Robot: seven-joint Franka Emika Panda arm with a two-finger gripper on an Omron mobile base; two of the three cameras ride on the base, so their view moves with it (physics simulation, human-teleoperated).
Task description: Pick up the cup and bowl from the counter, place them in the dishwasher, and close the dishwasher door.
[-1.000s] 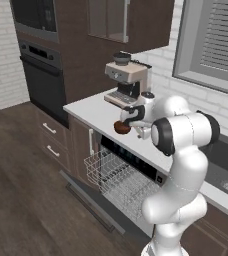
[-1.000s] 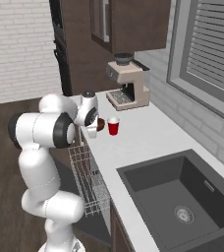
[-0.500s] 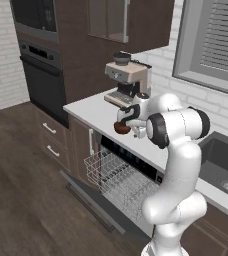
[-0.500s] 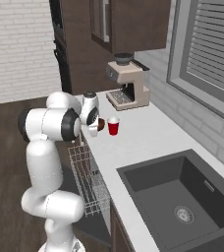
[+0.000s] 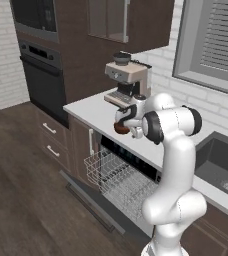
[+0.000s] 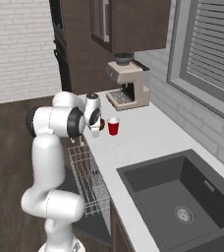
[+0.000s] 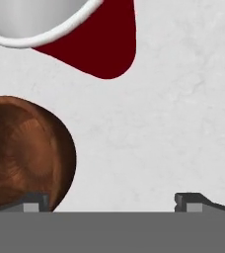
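From my seat the whole next move hangs on one offset: in the hand view the gripper (image 7: pixel 112 201) looks straight down on the counter (image 7: pixel 173 133), and neither dish sits between its tips. The bowl (image 7: pixel 23 153) lies off to the left, its rim reaching under the left fingertip (image 7: pixel 33 201) while the right one stands over bare stone; the cup (image 7: pixel 80 34) is beyond the tips at the top of that view, its white mouth toward me and its red wall tapering away. The jaws stand wide apart and hold nothing. Both dishes are round, so I see no long axis to line up with; what matters is sliding the hand sideways toward the bowl, or forward toward the cup, before going down. In the room, the right base view shows the cup (image 6: pixel 113 126) upright near the front edge of the counter, in front of the coffee machine (image 6: pixel 127 85), with the bowl (image 6: pixel 101 124) just beside it on its left, half hidden by the wrist. The arm rises from the base, bends at a high elbow and reaches over the counter's edge with the hand pointing down. Below it the dishwasher (image 5: pixel 131 150) is open, the rack (image 5: pixel 121 182) drawn out over the lowered dishwasher door (image 5: pixel 88 200).
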